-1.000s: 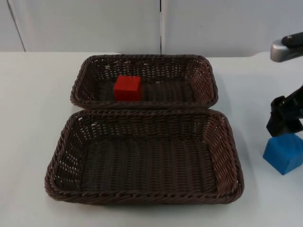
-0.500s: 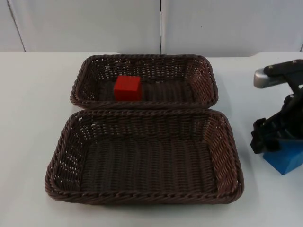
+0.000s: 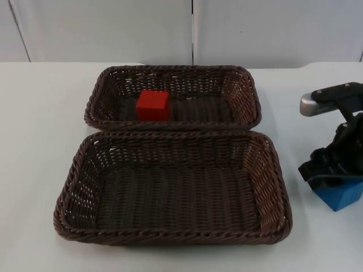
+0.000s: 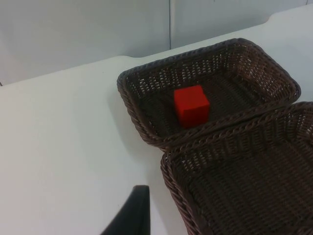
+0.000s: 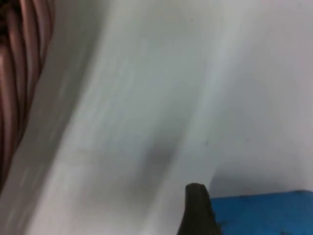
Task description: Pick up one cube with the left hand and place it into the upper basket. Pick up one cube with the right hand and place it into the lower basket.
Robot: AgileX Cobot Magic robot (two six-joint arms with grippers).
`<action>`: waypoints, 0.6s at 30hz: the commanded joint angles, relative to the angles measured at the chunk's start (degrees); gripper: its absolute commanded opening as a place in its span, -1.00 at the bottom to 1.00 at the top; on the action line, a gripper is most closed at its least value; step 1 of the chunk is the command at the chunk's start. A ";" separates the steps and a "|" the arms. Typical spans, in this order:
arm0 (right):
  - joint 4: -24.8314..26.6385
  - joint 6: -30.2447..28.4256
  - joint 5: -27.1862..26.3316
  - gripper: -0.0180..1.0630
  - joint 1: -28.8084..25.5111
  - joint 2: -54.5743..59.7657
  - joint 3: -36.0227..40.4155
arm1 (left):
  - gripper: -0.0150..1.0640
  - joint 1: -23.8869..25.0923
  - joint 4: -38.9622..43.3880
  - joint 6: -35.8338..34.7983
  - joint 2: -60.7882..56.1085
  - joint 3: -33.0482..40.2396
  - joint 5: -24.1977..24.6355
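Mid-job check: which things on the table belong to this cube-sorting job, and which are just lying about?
Part of the job:
- red cube, lying in the upper basket
- lower basket, nothing in it
- blue cube on the table, right of the lower basket
- right gripper, down at the blue cube

Just lying about:
- nothing that I can see

A black fingertip point(image 5: 198, 210) of the right gripper stands against the edge of the blue cube point(image 5: 261, 214), which rests on the white table point(image 5: 161, 98); the brown wicker rim of a basket point(image 5: 19, 73) shows, blurred
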 commanded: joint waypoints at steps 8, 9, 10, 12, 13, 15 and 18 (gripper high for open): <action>-0.96 -0.48 6.02 -0.97 0.24 -6.57 -0.36 | 0.97 -0.30 0.25 -0.54 -0.27 0.20 -0.15; -1.04 -0.48 6.64 -0.97 0.24 -8.00 -0.36 | 0.97 -0.30 0.25 -0.54 -0.27 0.20 -0.15; -1.21 -0.48 7.13 -0.97 0.24 -9.74 -0.36 | 0.97 -0.30 0.25 -0.54 -0.27 0.20 -0.15; -1.21 -0.48 7.59 -0.97 0.24 -11.57 -0.36 | 0.97 -0.30 0.25 -0.54 -0.27 0.20 -0.15; -1.21 -0.48 7.92 -0.97 0.24 -13.43 -0.36 | 0.97 -0.30 0.25 -0.54 -0.27 0.20 -0.15; -1.21 -0.48 8.96 -0.97 0.24 -16.81 -0.36 | 0.97 -0.30 0.25 -0.54 -0.27 0.20 -0.15; -1.21 -0.48 9.79 -0.97 0.24 -20.20 -0.36 | 0.97 -0.30 0.25 -0.54 -0.27 0.20 -0.15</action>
